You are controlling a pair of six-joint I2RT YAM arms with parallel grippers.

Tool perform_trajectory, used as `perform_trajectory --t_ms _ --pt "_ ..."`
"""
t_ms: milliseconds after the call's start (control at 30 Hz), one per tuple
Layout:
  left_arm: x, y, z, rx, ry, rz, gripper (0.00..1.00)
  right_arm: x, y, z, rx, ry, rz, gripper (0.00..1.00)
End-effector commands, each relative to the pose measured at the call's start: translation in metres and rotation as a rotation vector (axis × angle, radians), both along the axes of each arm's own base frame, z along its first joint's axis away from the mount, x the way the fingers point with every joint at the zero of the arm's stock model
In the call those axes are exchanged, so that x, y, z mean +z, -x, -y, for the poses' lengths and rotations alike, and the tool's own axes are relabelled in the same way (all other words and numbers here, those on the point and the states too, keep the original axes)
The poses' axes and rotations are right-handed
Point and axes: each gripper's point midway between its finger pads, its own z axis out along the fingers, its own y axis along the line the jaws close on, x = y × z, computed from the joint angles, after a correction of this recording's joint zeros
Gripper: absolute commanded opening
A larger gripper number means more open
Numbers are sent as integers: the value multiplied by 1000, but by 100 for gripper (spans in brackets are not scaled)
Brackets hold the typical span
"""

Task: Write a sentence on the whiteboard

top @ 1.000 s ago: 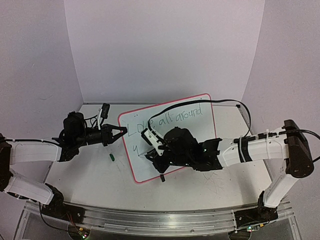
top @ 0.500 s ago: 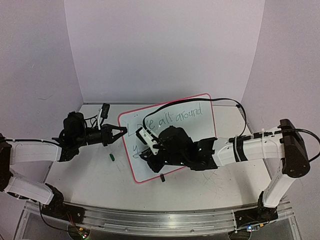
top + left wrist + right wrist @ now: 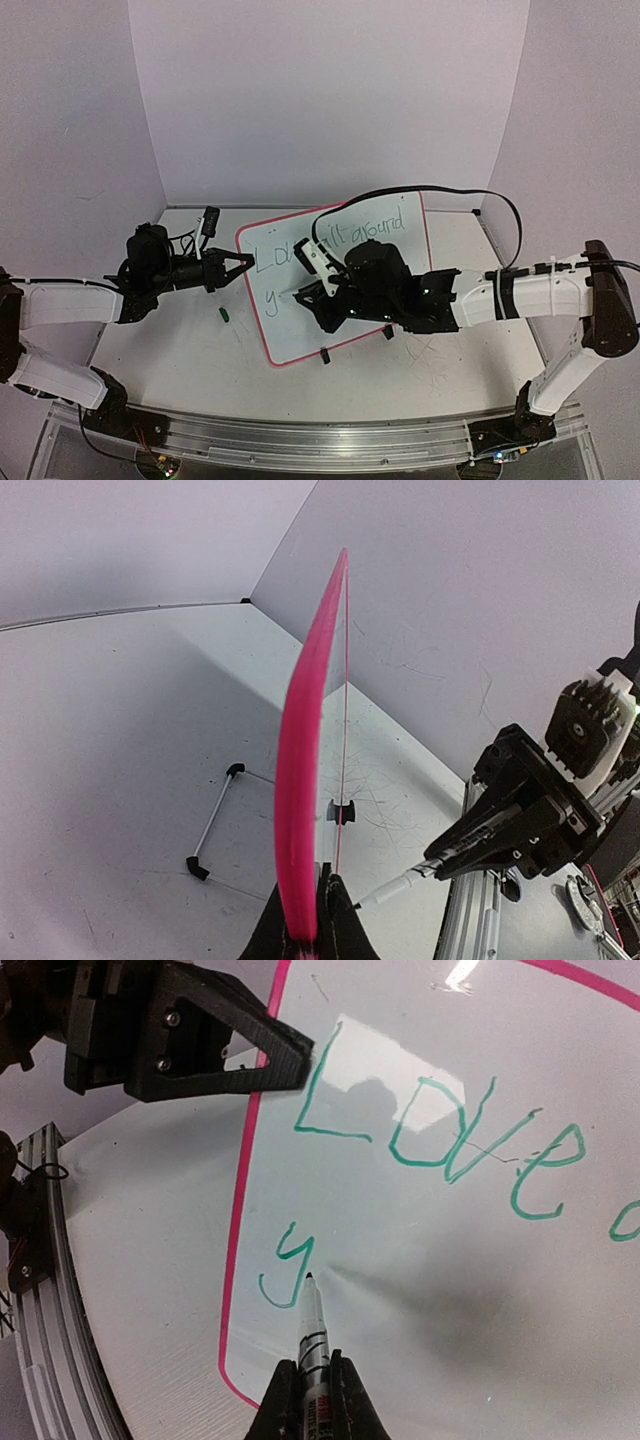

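Note:
The whiteboard [image 3: 300,335] with a pink rim lies tilted on the table. In the left wrist view it shows edge-on [image 3: 305,740]. The sentence [image 3: 375,228] in green reads "Love all around", with a "y" [image 3: 285,1270] on the line below. My left gripper [image 3: 243,263] is shut on the board's left edge [image 3: 318,920]. My right gripper [image 3: 318,300] is shut on a white marker [image 3: 313,1335]. The marker's tip hovers over the board just right of the "y". The marker also shows in the left wrist view [image 3: 400,885].
A small green marker cap [image 3: 225,314] lies on the table left of the board. Two black clips [image 3: 325,355] sit on the board's near edge. A thin white rod with black ends [image 3: 215,825] lies beyond the board. The right arm's black cable [image 3: 430,192] arcs over the board's far side.
My right wrist has swung to the right and farther back over the board, and the marker tip stays by the "y". My left gripper has not moved.

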Motion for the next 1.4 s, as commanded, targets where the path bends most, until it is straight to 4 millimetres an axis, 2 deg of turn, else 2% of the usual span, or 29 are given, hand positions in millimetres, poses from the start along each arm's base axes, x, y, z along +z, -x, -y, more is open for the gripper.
perform_trajectory --t_ms 0,1367 --pt "-29 -4 -8 44 -106 -12 0 19 -12 -5 -15 -56 43 0" --pt "-27 -5 -6 37 -108 -6 0 22 -23 -13 -47 -68 71 0"
